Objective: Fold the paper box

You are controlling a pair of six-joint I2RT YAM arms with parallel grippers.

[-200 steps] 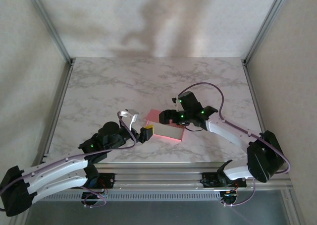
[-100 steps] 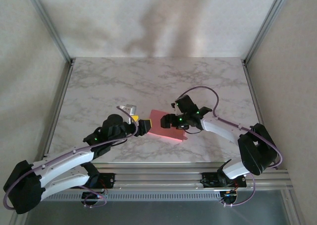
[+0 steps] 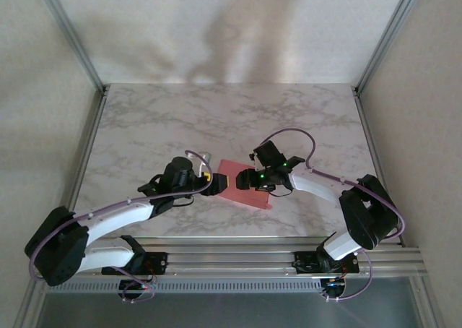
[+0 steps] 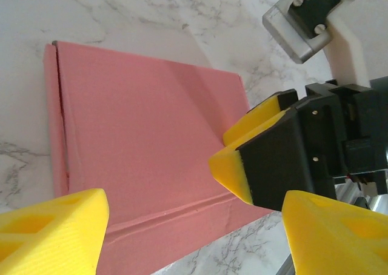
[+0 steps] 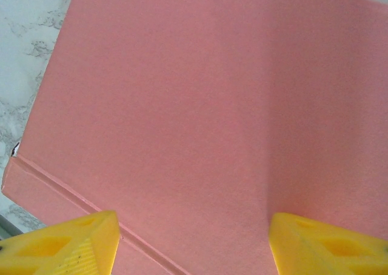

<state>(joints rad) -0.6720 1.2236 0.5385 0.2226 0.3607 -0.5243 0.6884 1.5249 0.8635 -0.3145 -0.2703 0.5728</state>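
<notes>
The paper box (image 3: pixel 240 193) lies flat and pink on the marble table between the two arms, with a crease along its near edge (image 4: pixel 145 142). My left gripper (image 3: pixel 211 181) sits at the box's left side, open, its yellow fingers spread low over the creased edge (image 4: pixel 194 226). My right gripper (image 3: pixel 245 178) is over the box's middle, open, with nothing between its fingers. In the right wrist view the pink top (image 5: pixel 200 105) lies close under the right gripper (image 5: pixel 191 241). One of its yellow and black fingers (image 4: pixel 233 166) reaches over the box's right part.
The marble table (image 3: pixel 159 126) stretches far and left of the box. Aluminium posts (image 3: pixel 72 35) and fabric walls close in the sides, and a metal rail (image 3: pixel 238 256) runs along the near edge. A purple cable (image 3: pixel 292 133) loops above the right arm.
The box's raised white side has gone down and the box now lies flat and pink. The left gripper has moved right up to the box. The right gripper has dropped lower over it.
</notes>
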